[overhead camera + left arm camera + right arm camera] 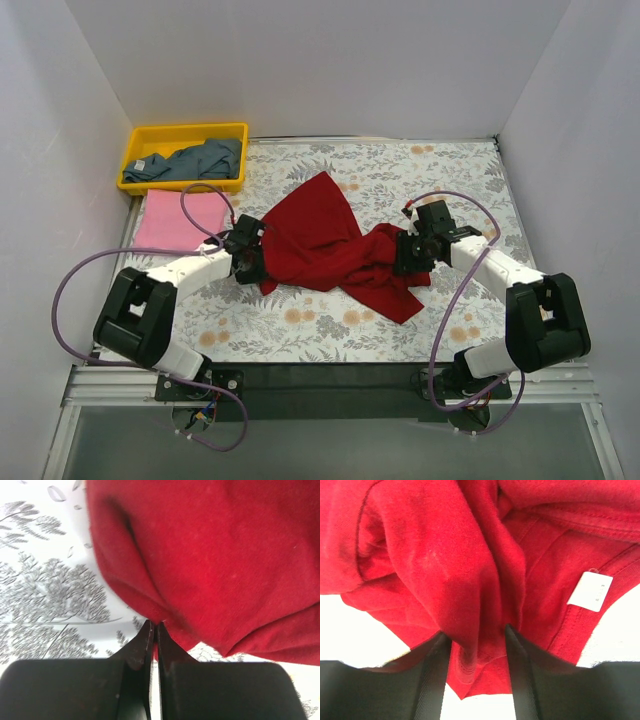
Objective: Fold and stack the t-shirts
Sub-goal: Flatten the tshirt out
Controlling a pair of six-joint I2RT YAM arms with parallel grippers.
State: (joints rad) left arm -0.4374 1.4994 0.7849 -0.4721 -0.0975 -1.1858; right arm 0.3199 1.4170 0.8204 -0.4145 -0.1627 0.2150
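The dark red t-shirt [325,240] lies crumpled across the middle of the table, stretched between both grippers. My left gripper [250,256] is shut on its left edge; in the left wrist view the jaws [154,625] pinch a thin fold of the red cloth [215,555]. My right gripper [408,252] is closing on its right side; in the right wrist view a thick bunch of red cloth [470,580] fills the gap between the fingers [475,636]. A pink t-shirt [180,220] lies folded flat at the left. A blue-grey t-shirt [195,160] lies crumpled in the bin.
A yellow plastic bin [140,140] stands at the far left corner. A floral cloth [420,170] covers the table. White walls close in the left, back and right sides. A white label [590,591] is sewn on the red shirt.
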